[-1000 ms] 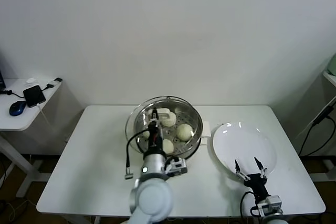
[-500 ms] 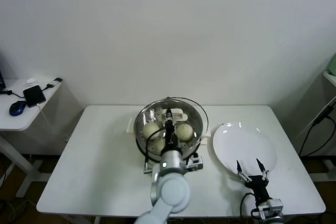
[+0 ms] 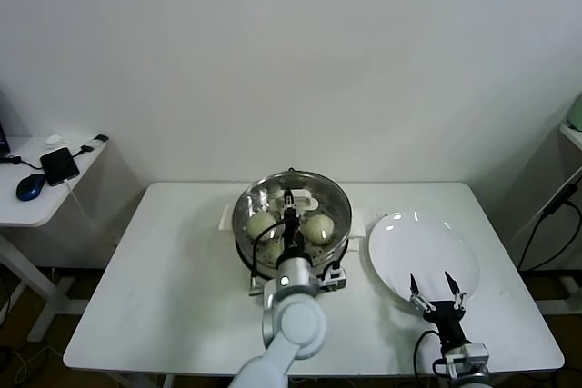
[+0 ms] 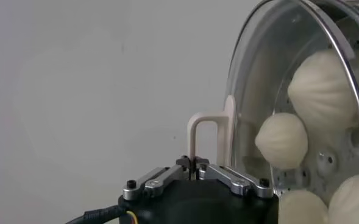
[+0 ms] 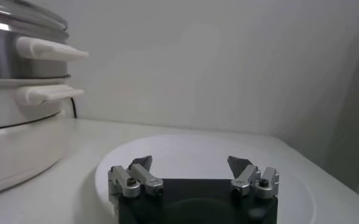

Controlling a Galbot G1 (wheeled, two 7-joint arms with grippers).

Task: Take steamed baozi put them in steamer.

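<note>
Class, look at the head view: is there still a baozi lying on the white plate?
No, the white plate is bare; the baozi sit inside the steamer.

Smooth cream-white round dough buns point(image 3: 317, 227) lie on the perforated tray inside the large shiny steel steamer pot point(image 3: 336, 244), under glass.

You will find no legible text, label, brand, number or sign on any item in these views.
</note>
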